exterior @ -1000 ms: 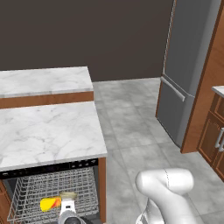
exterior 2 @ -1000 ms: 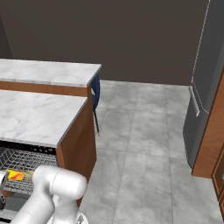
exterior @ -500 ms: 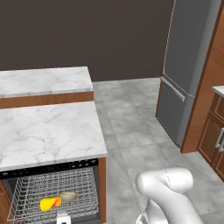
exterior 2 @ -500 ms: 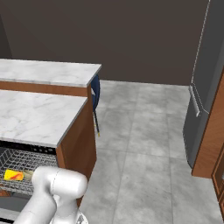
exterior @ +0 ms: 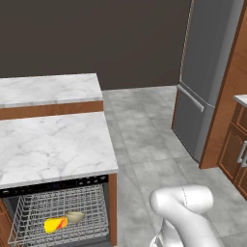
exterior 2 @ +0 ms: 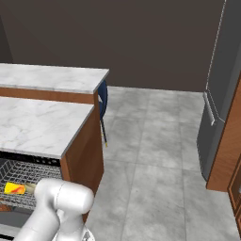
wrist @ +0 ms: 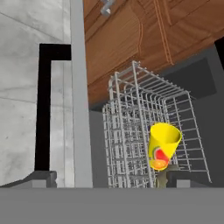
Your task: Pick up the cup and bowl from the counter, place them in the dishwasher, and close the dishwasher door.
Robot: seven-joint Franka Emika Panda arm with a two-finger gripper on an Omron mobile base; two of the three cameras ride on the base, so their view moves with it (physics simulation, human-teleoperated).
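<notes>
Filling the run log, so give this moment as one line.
cup: in rack | bowl: in rack beside it | dishwasher door: open | gripper: open, empty

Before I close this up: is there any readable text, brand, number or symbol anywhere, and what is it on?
No readable text, brand or number anywhere.
Control strip under the counter: faint marks, too small to read.
Cup in the wire rack: a red-orange patch, a picture, not lettering.
Dishwasher door, its black handle and the fridge: blank.

Yellow cup (exterior 2: 15, 188) in wire rack (exterior 2: 21, 176)
</notes>
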